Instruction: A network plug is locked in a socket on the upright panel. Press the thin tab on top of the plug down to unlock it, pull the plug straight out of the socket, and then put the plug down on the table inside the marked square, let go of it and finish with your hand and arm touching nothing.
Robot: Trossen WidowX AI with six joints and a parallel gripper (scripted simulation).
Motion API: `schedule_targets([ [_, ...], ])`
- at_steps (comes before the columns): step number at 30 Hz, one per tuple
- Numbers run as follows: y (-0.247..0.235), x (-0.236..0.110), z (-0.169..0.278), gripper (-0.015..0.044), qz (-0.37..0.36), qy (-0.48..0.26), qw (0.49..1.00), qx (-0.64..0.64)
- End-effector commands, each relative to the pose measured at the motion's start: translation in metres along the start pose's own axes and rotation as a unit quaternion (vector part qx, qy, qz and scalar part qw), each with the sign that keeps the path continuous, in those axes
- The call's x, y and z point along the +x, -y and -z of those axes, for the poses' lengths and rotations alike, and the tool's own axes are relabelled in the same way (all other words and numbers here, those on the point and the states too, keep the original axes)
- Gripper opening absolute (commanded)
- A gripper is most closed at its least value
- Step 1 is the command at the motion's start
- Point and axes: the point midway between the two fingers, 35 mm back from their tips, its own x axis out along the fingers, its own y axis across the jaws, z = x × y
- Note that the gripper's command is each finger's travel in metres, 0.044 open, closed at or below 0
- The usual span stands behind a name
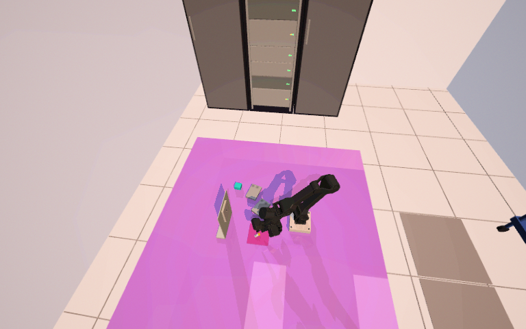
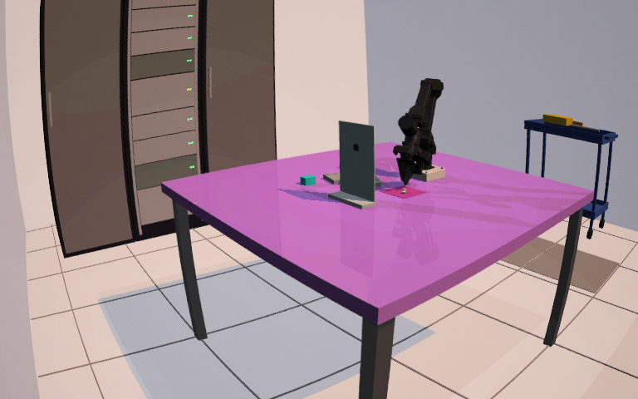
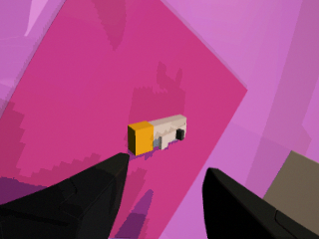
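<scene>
The network plug (image 3: 158, 134) (image 1: 256, 234) (image 2: 403, 190), cream with an orange end, lies flat on the magenta marked square (image 3: 80, 94) (image 1: 260, 239) (image 2: 414, 191). My gripper (image 3: 166, 170) (image 1: 264, 228) (image 2: 405, 180) is open and hangs just above the plug. Its black fingers stand apart and clear of the plug. The upright panel (image 1: 224, 214) (image 2: 356, 162) with its dark socket (image 2: 356, 147) stands on the purple table (image 1: 194, 271) (image 2: 329, 244) to the left of the square.
A teal cube (image 1: 238, 186) (image 2: 307, 179) and a flat tan block (image 1: 253, 191) (image 2: 332, 177) lie behind the panel. The arm's tan base (image 1: 300, 227) (image 2: 433, 173) sits right of the square. A blue cart (image 2: 571, 140) stands off the table at the right.
</scene>
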Motion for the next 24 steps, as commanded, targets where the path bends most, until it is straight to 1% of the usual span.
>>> schedule_targets([
  [1, 0.002, -0.003, 0.000, 0.0156, 0.003, 0.001, 1.000, -0.002],
  [14, 0.001, -0.012, 0.000, 0.0156, 0.002, 0.001, 1.000, -0.001],
  [24, 0.010, -0.021, 0.000, 0.0156, 0.003, 0.001, 1.000, -0.001],
])
